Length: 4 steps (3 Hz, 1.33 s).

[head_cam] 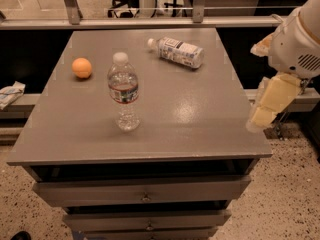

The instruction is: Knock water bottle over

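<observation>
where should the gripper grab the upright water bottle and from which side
Around the middle of the water bottle, at its label band, coming in level from the right. It stands upright, narrow and round, so a sideways grip should span it. The gripper hangs beyond the right edge of the table, so that side is nearest; the orange sits on the bottle's left.

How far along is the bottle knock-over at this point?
Nothing looks done: the small clear ribbed plastic water bottle with a white cap stands upright on the grey table. In hand: the pincer hangs beside the table's right edge, well apart from the bottle. Left: reach across and push it over.
</observation>
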Tool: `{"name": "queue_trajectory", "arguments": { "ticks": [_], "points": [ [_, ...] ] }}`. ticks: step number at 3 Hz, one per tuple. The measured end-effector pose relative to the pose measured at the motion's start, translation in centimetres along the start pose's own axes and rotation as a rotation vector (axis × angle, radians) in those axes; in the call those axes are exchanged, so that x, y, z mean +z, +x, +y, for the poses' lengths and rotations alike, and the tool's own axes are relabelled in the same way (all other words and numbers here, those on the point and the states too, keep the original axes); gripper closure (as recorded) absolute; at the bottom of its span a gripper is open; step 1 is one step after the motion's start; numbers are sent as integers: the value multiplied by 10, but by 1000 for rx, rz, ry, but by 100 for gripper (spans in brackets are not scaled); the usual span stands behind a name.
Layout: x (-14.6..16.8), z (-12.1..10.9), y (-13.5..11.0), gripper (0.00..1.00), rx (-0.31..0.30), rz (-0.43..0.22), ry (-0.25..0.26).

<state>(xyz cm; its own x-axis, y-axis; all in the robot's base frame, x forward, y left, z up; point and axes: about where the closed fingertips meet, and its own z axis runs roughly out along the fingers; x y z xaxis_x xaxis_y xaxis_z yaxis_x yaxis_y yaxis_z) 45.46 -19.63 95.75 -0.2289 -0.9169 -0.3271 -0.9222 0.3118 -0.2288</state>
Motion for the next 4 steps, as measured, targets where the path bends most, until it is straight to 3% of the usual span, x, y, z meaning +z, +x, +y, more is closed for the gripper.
{"name": "queue_trajectory", "arguments": {
  "ticks": [1,2,3,4],
  "points": [
    [44,-2,-15,0,58,-147,-60],
    [76,-8,-48,0,85,-325,-104],
    [95,-17,-94,0,66,-497,-114],
    [96,-17,-97,0,63,-505,-114]
  ]
}}
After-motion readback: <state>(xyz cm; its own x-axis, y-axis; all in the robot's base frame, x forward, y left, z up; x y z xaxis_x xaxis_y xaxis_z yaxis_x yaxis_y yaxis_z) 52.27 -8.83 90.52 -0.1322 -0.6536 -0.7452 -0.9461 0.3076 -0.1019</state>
